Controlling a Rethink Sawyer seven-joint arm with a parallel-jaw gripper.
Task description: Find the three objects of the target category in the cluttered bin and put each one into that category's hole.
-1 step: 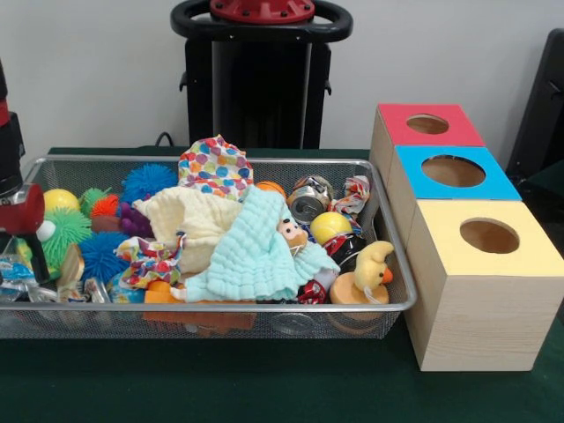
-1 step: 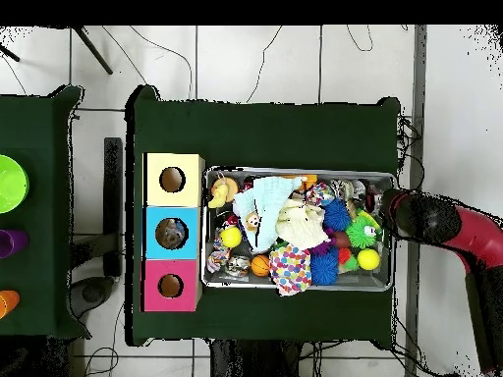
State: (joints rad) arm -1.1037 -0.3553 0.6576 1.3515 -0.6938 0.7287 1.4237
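A wire mesh bin (image 1: 388,304) (image 2: 295,287) is heaped with toys and cloths. On top lie a mint cloth (image 1: 256,251), a cream cloth (image 1: 189,220) and a polka-dot cloth (image 1: 214,167). Spiky balls in blue (image 1: 148,181), green (image 1: 66,231) and orange (image 1: 106,205) fill the left part. A crushed can (image 1: 308,203), a yellow ball (image 1: 330,226) and a yellow duck toy (image 1: 372,269) lie at the right end. My gripper (image 1: 26,242) (image 2: 389,210) hangs at the bin's left end in the front view, its fingers down inside the bin beside a green spiky ball.
Three wooden boxes with round holes stand in a row beside the bin: red top (image 1: 429,125) (image 2: 170,286), blue top (image 1: 454,171) (image 2: 172,234), yellow top (image 1: 489,236) (image 2: 172,180). The green table cloth (image 1: 264,379) runs in front.
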